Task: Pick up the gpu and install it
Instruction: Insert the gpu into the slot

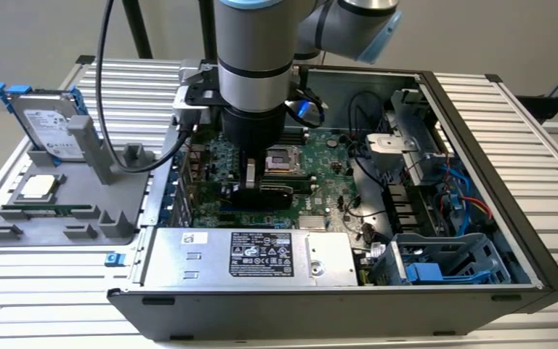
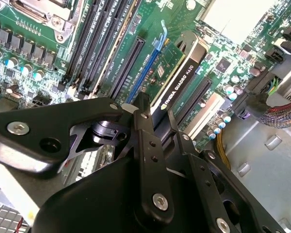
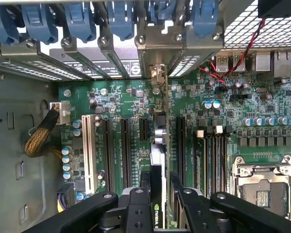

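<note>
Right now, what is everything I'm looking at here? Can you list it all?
Computer case: one, dark grey, open on the slatted table.
Motherboard: one, green, inside the case.
gpu: one, black and green, edge-on between the gripper's fingers above the motherboard slots.
Power supply: one, silver, at the case's near edge.
Hard drive: one, silver in a blue frame, upright on the grey holder, exterior view's left.
Gripper: one, black, shut on the gpu.

gpu (image 2: 177, 80) held on edge by gripper above motherboard (image 1: 328, 156) inside case (image 1: 473, 145); hard drive (image 1: 51, 120) on rack (image 1: 90, 196) at exterior view's left.
</note>
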Robot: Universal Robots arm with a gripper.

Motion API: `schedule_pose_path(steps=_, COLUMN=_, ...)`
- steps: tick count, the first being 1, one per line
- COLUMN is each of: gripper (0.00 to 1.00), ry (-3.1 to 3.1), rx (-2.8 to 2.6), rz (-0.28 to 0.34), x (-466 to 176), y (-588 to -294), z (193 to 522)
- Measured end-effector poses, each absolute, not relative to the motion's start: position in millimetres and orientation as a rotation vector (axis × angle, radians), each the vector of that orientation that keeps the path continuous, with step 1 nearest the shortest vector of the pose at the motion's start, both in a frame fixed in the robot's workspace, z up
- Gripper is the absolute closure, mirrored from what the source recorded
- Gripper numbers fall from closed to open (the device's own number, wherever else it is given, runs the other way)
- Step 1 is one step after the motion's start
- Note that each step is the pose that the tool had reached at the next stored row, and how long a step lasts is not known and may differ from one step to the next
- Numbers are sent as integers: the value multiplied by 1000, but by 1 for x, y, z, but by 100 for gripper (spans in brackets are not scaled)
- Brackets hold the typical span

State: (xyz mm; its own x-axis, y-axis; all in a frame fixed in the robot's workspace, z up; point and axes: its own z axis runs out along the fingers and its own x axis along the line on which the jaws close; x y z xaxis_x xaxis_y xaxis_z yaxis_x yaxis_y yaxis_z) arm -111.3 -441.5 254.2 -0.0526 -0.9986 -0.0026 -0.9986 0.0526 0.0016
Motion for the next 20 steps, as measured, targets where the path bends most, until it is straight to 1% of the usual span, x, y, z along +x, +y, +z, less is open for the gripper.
schedule_pose_path(steps=16, gripper=100, ry=2278, rx=-2161, rz=5, x=-112, y=-441, z=245)
schedule_pose_path(steps=17, gripper=0, ry=2277, rx=-2160, rz=5, x=-112, y=-441, z=245)
schedule_pose_path(steps=20, gripper=0, ry=2278, rx=-2162, rz=5, x=-112, y=-441, z=245)
